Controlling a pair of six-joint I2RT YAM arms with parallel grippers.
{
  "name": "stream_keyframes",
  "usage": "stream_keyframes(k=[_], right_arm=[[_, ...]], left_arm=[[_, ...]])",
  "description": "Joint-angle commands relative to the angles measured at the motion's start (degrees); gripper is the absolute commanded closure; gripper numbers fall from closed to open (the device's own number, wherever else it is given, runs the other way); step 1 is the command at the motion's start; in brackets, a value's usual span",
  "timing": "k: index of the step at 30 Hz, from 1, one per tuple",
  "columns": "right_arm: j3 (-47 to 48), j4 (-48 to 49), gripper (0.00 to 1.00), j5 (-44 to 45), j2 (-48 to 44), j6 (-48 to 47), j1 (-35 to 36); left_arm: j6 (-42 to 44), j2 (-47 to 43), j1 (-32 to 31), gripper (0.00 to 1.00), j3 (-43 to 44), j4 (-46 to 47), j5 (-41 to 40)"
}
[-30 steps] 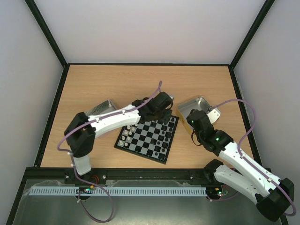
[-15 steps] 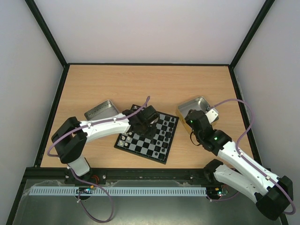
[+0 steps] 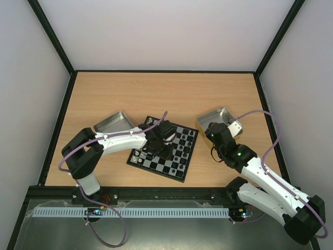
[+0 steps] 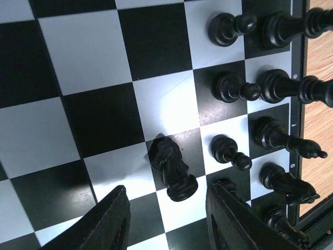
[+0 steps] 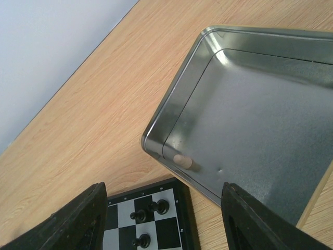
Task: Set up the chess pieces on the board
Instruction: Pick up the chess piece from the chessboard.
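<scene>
For the next pick, by the look of it: a small glossy black chess knight (image 4: 167,165), lower centre of the left wrist view. Probably very light, hard and stiff. Smooth enough to slip out of a pinch, and easy to knock aside. Best taken low across the narrow body just above the round base, not by the carved head. Seemingly tipped on its side, base toward the lower edge of the frame, unlike its neighbours; hard to be sure from this angle. Lying across a dark and a pale square of the small black-and-pale chequered chessboard with a thin black frame (image 4: 88,57), near the middle of the overhead view.

Left two-finger pincer (image 4: 166,200): spread, one dark finger on each side of the knight with a clear gap both ways, nothing pinched. Right two-finger pincer (image 5: 164,190): spread wide and empty, over the corner of a shiny rectangular metal tray (image 5: 260,130), right of centre from overhead. One small pale peg-like item (image 5: 183,161) in that tray's corner, kind unclear.

Other black chessmen (image 4: 276,83): upright in two files along the right edge of the left wrist view. A few pale chessmen (image 3: 138,152) at the board's left edge from overhead. Second metal tray (image 3: 111,123) upper left of the board, on the light wooden tabletop (image 3: 156,94).
</scene>
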Motion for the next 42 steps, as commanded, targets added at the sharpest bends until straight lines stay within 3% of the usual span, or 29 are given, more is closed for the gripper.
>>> stream_keyframes(k=[1,14,24,33,42], right_arm=[[-1.1,1.2,0.41,1.0,-0.1,-0.1,-0.2],[-1.3,1.5,0.41,1.0,0.0,-0.2,-0.2],[-1.5,1.4,0.41,0.9,-0.2,0.1,-0.2],[-1.6,1.4,0.41,0.5,-0.4,0.1,-0.2],[-1.4,1.9,0.41,-0.7,-0.5,-0.6,-0.2]], left_arm=[[0.7,1.7,0.3,0.58,-0.7,-0.4,2.7],[0.2,3.8,0.1,0.63,-0.7,-0.8,1.5],[-0.5,5.0,-0.7,0.73,-0.1,-3.2,-3.0],[-0.1,6.3,-1.1,0.69,0.7,-3.4,-4.9],[0.0,6.0,-1.4,0.81,0.5,-2.3,-5.5]])
